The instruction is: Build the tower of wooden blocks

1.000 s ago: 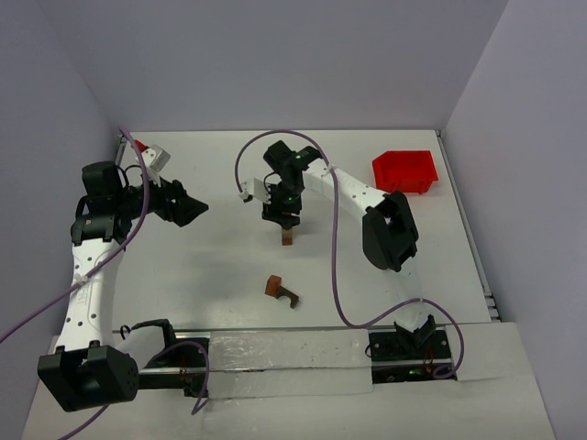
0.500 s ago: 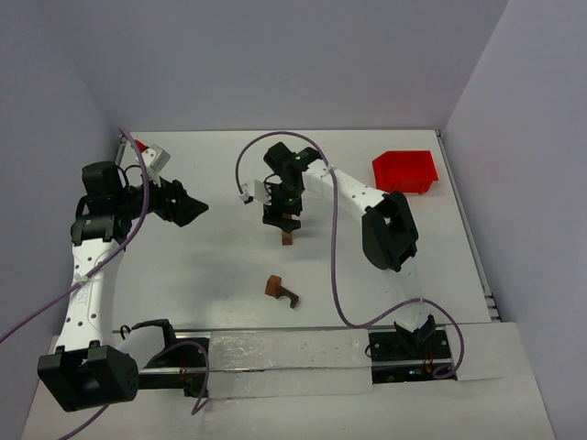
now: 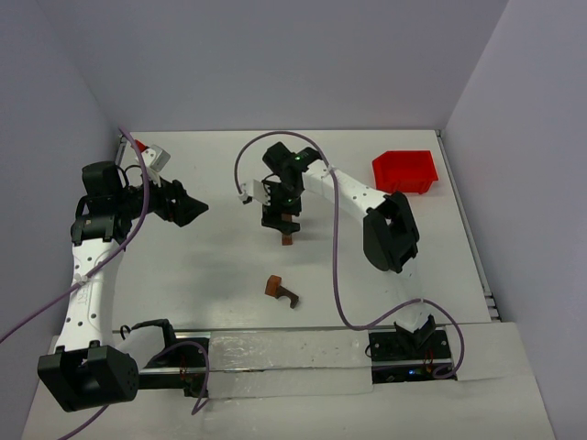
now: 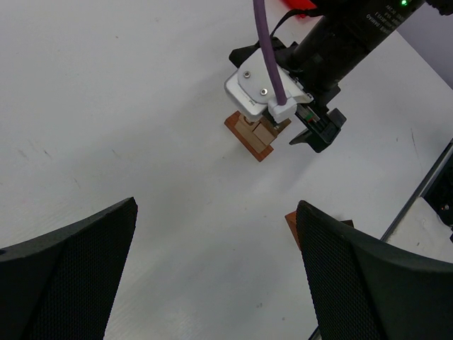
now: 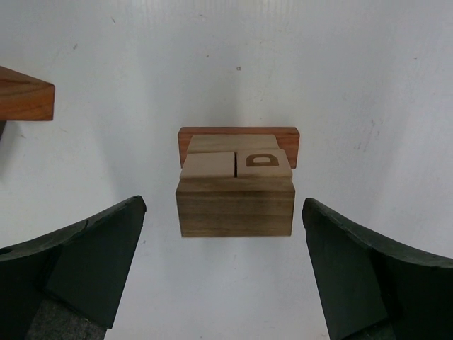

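Below right tool [image 5: 225,276], narrow tan-brown tower [image 5: 235,202]

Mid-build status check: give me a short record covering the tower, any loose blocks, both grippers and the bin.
tower: tower, narrow stack; reddish-brown base, tan blocks, darker block uppermost
right gripper: right gripper directly above the tower, jaws open either side of it, not touching
left gripper: left gripper open, empty, off to the left
loose block: loose block, reddish-brown, lying on the table between the tower and the arm bases
red bin: red bin at the far right of the table
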You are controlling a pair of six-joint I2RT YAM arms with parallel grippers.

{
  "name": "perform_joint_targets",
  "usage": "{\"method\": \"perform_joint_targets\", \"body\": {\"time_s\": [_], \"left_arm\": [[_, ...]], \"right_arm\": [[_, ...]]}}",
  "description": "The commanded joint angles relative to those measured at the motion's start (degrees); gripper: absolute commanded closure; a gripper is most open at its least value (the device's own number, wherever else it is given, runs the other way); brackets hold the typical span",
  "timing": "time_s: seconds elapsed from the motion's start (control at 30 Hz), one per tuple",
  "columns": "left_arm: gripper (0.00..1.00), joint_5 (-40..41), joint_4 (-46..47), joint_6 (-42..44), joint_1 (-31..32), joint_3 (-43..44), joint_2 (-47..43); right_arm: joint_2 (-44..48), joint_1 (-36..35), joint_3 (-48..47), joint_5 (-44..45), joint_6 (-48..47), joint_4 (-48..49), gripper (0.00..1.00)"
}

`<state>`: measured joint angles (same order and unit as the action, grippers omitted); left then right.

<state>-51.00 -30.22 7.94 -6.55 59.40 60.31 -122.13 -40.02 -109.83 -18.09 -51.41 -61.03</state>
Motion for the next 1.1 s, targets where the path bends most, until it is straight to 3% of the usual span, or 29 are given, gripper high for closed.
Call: {"method": "perform_joint_targets", "body": {"time_s": [0.0, 0.13, 0.27, 0.43, 0.6, 0.67, 0.83, 1.07], "left_arm": [[0.01, -0.12, 1.59, 0.03, -0.31, 2.13, -0.75], [0.01, 1.16, 1.76, -0.59, -0.22, 2.28, -1.46], [0.01, 4.58, 2.94, -2.34, -0.23, 1.81, -3.06], [0.01, 15.52, 6.18, -10.09, -0.22, 1.43, -4.41], [0.01, 22.46, 5.94, -13.41, -0.31, 1.76, -5.09], [0.01, 24.02, 3.09, -13.34, -0.38, 2.94, -5.09], [0.01, 15.16, 0.95, -9.26, -0.44, 2.22, -7.22], [0.01, 15.74, 0.51, -9.53, -0.42, 1.16, -7.87]], "right_arm": [[9.10, -0.87, -3.71, -0.46, 2.36, -0.42, 0.00], [15.94, -1.52, -5.26, 0.70, 5.41, -1.41, 0.00], [23.81, -2.98, 0.68, 3.24, 10.71, 2.20, 0.00], [33.07, -6.26, 18.63, 1.81, 20.33, 8.03, 0.00], [41.65, -11.03, 39.60, 6.26, 31.31, 21.42, 0.00], [42.83, -13.40, 43.80, 8.94, 32.85, 24.25, 0.00], [40.05, -15.92, 46.12, 12.81, 38.04, 27.84, 0.01], [36.00, -18.42, 46.29, 12.20, 40.22, 31.24, 0.11]]}}
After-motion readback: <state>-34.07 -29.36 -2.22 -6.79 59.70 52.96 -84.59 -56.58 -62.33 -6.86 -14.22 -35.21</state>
